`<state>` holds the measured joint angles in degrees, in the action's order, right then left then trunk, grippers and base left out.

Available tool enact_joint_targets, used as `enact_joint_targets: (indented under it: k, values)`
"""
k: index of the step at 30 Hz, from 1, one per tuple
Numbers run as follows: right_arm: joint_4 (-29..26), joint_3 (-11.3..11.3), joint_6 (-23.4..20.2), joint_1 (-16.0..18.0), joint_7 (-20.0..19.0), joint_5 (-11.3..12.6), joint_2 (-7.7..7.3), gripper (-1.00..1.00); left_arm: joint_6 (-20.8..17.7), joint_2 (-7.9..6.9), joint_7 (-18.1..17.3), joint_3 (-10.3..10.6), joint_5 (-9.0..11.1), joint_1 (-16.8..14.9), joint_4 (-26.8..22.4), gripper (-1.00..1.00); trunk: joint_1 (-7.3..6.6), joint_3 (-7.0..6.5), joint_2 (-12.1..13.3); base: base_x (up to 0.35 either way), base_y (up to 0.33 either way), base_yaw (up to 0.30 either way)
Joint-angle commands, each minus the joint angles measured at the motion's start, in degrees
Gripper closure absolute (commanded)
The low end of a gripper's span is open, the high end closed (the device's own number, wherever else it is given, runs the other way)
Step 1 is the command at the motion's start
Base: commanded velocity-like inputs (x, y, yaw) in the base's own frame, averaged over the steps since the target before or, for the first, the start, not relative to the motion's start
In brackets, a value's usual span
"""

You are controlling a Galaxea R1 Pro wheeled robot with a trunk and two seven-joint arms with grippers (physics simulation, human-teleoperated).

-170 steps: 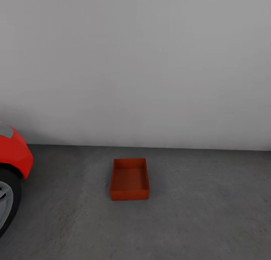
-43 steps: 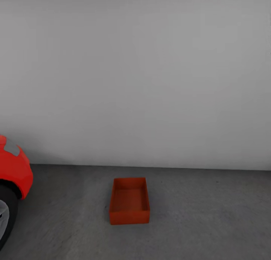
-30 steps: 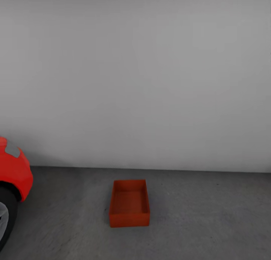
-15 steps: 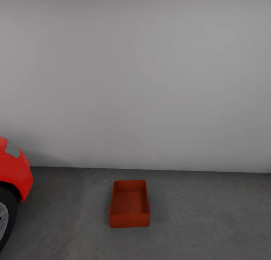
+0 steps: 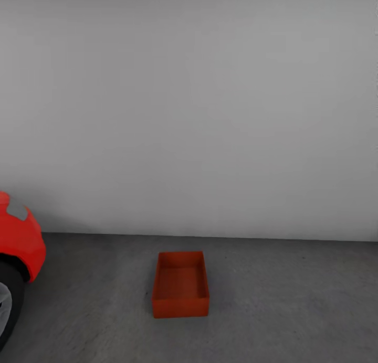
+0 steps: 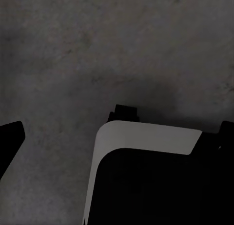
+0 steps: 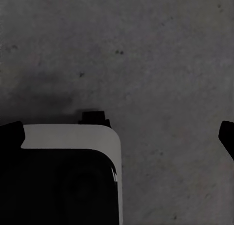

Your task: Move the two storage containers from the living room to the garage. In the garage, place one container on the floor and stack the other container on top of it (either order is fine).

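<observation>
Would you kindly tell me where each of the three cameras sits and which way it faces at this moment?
Head view: on the robot's head, facing forward and down at an orange-red topless rectangular bin on dark grey concrete floor, a pale grey wall and a red car's front.
Left wrist view: near the left gripper, pointing down at the floor and the robot's black-and-white base.
Right wrist view: near the right gripper, pointing down at the floor and the base.
Shared: both wrist views show concrete and base.
</observation>
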<state>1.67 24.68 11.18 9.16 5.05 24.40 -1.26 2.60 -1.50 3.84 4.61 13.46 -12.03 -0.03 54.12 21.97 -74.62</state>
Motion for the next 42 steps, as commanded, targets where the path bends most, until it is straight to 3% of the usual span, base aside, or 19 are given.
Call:
enact_joint_targets:
  k: [1, 42]
  values:
    - [0.17, 0.47, 0.29, 0.07, 0.04, 0.48, 0.02, -1.0, 0.17, 0.01, 0.11, 0.49, 0.51, -0.03, 0.03, -1.0, 0.0, 0.04, -0.04, 0.0, 0.0, -0.067]
    - [0.26, 0.46, 0.25, 0.07, -0.24, 0.38, -0.1, -1.0, 0.16, 0.01, 0.11, 0.49, 0.51, -0.03, 0.03, -1.0, 0.0, -0.41, -0.04, 0.0, 0.0, -0.274]
